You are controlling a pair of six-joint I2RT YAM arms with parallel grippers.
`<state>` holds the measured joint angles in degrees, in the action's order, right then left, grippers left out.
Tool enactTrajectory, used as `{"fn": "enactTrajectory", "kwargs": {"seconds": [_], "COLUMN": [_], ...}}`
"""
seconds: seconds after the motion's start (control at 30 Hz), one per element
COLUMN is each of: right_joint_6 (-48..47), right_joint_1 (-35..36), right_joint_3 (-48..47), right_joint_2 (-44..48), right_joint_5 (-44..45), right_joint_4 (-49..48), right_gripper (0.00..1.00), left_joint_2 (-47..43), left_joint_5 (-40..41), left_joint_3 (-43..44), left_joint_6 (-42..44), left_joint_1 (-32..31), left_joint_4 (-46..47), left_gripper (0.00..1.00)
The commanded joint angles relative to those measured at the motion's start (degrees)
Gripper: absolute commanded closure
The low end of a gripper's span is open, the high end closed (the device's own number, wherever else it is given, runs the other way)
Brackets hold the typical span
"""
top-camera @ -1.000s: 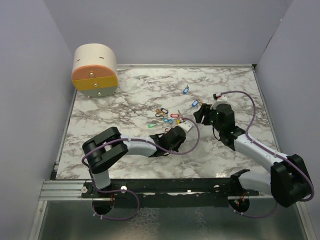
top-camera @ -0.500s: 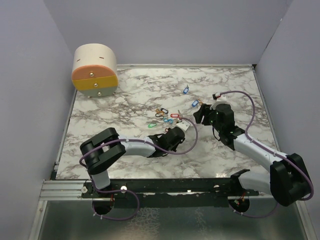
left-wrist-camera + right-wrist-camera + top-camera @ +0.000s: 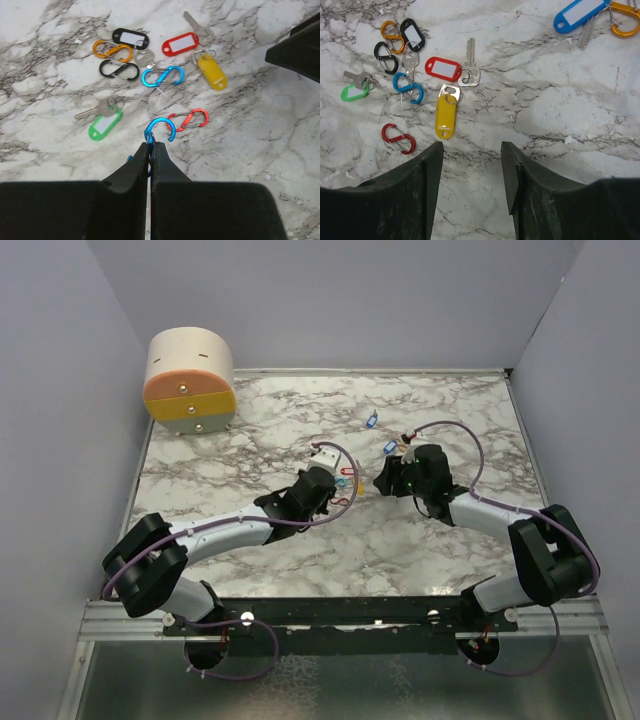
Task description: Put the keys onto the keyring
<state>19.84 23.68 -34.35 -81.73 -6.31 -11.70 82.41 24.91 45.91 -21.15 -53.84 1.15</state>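
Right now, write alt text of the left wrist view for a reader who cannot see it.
The left claw, shut, pinches a blue clip over a marble table. Beyond it lie a red clip, other clips, and keys on a green tag, a yellow tag, a red tag and a black tag.

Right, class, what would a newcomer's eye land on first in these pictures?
The scatter of bright pieces mid-table: a red key tag, a yellow key tag and a red carabiner. Then the left gripper, shut on a blue carabiner beside them. A round wooden box stands at the far left corner.
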Motion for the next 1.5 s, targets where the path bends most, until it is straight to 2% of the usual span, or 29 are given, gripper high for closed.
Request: {"fn": "enactTrajectory", "kwargs": {"seconds": [0.0, 0.33, 0.8, 1.47], "right_joint_6": [-0.85, -0.92, 4.03, -0.59], "right_joint_1": [0.84, 5.74, 5.84, 5.76], "right_joint_3": [-2.69, -5.64, -12.23, -18.37], "right_joint_2": [-2.97, -7.28, -14.38, -23.8], "right_joint_5": [-5.61, -3.66, 1.77, 5.35], "right_joint_4": [-4.68, -4.99, -2.25, -4.09], "right_gripper": [0.5, 0.52, 0.53, 0.55], "left_joint_2": [-2.64, -4.11, -4.93, -4.33], "left_joint_5": [0.27, -0.34, -0.8, -2.27], "left_joint_3": [-2.27, -5.26, -6.8, -7.76], "left_joint_6": [-1.06, -3.16, -3.47, -2.81], "left_joint_1": [2.33, 4.08, 4.63, 6.36], "left_joint_4": [-1.66, -0.13, 0.81, 1.96], "left_gripper": [1.0, 1.0, 1.0, 1.0]}}
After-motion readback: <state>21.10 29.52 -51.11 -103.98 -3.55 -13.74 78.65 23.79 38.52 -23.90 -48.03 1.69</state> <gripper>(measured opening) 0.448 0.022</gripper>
